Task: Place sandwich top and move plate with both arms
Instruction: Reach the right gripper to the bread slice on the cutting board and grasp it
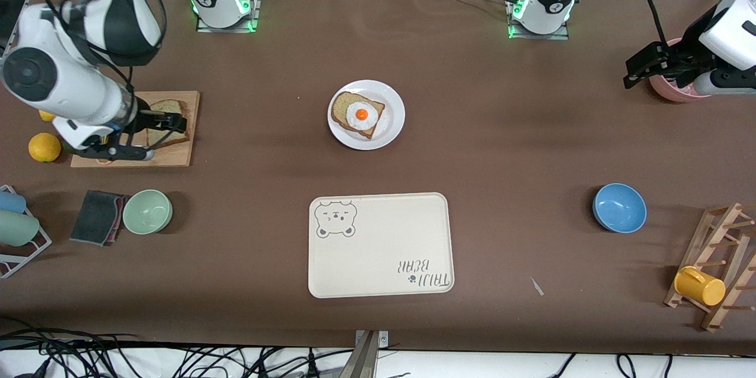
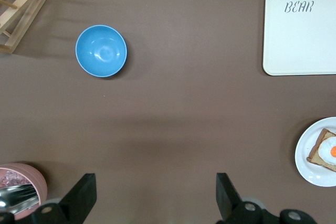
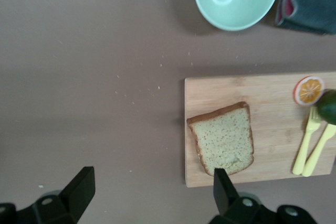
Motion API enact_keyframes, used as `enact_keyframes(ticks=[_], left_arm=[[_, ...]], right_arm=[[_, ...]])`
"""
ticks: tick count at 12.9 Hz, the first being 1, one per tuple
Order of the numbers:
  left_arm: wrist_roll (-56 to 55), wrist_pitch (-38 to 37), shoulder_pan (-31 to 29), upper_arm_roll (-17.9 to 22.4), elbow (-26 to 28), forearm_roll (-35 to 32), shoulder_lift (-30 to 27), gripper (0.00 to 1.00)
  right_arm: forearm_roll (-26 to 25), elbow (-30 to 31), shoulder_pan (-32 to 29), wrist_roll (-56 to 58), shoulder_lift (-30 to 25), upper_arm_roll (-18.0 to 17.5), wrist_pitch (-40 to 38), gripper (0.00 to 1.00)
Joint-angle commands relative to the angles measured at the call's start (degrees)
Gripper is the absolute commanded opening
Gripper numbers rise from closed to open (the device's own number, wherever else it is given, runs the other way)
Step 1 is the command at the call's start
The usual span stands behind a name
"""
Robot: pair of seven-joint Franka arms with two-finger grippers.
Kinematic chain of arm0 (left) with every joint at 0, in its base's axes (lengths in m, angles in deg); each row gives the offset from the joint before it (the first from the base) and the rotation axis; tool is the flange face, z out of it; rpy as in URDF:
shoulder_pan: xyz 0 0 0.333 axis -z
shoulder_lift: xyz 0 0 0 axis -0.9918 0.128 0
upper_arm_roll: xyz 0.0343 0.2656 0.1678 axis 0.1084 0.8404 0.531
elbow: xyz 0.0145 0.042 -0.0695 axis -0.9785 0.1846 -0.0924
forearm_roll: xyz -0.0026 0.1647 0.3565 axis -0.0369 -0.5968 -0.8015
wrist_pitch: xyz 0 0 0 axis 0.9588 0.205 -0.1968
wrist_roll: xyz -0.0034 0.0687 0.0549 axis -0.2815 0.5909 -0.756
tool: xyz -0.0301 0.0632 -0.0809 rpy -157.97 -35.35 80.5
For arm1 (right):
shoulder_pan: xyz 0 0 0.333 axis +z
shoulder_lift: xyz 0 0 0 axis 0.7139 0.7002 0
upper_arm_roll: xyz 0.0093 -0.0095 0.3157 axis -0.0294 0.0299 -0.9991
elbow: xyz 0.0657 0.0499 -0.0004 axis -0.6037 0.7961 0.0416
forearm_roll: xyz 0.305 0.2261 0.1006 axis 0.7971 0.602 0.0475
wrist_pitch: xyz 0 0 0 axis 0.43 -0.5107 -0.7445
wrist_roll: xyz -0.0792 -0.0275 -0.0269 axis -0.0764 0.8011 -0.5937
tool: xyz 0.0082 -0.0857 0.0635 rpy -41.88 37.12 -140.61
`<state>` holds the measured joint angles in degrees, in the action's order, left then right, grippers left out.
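The sandwich top [image 3: 223,138] lies flat on a wooden cutting board [image 3: 262,94] at the right arm's end of the table, near the board edge that faces the plate, plain and bare with its darker crust showing round the rim. The right gripper [image 3: 152,190] hangs over this board with its 2 fingers spread wide and holding nothing; in the right wrist view 1 fingertip [image 3: 219,179] stands over the slice's crust edge while the other is over bare tabletop off the board. Also on the board are an orange slice [image 3: 308,89], 2 pale yellow forks [image 3: 312,142] and a dark green fruit [image 3: 330,105] at its end. A mint green bowl [image 1: 147,211] and a dark folded cloth [image 1: 97,217] sit nearer to the front camera than the board, and a lemon [image 1: 44,147] lies just beside it. The plate [image 1: 392,127] stands mid-table, well apart from the board, bearing 1 slice with a fried egg [image 1: 361,115]. A cream tray [image 1: 381,245] lies nearer to the camera than the plate. The left gripper [image 2: 152,190] waits at the left arm's end, over bare table beside a pink cup [image 1: 670,90], fingers spread and empty, with a blue bowl [image 2: 101,50] nearby.
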<state>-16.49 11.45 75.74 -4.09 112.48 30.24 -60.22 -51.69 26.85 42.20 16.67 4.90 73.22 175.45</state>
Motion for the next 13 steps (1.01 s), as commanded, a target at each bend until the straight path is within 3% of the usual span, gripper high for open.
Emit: enact_keyframes(ticks=[1,3,5,6,8,11,13], left_arm=[[0.14,-1.43,-0.12,-0.02,-1.81,0.76,0.63,1.0],[0.14,-1.43,-0.12,-0.11,-1.81,0.76,0.54,1.0],[0.06,-1.43,-0.12,-0.11,-1.81,0.85,0.54,1.0],[0.06,-1.43,-0.12,-0.11,-1.81,0.85,0.54,1.0],[0.06,-1.43,-0.12,-0.11,-1.81,0.85,0.54,1.0],[0.14,-1.51,0.14,-0.46,-1.81,0.76,0.37,1.0],[-1.08,-1.52,0.49,-2.82,-1.89,-0.12,0.19,1.0]], right_arm=[[-2.62,7.62,-0.16,-0.06,-0.63,-0.06,6.43,1.0],[-7.71,10.35,-0.16,-2.94,1.74,0.2,10.13,1.0],[-8.34,12.73,-0.16,-4.37,2.8,0.2,12.85,0.99],[-8.43,13.96,-0.25,-4.28,3.32,0.29,14.87,0.83],[-13.67,13.44,-0.86,-4.46,6.22,0.46,16.11,0.67],[-15.46,14.4,-1.04,-6.83,8.86,0.81,19.7,0.64],[-16.51,17.04,-1.04,-6.66,9.3,2.56,26.03,0.64]])
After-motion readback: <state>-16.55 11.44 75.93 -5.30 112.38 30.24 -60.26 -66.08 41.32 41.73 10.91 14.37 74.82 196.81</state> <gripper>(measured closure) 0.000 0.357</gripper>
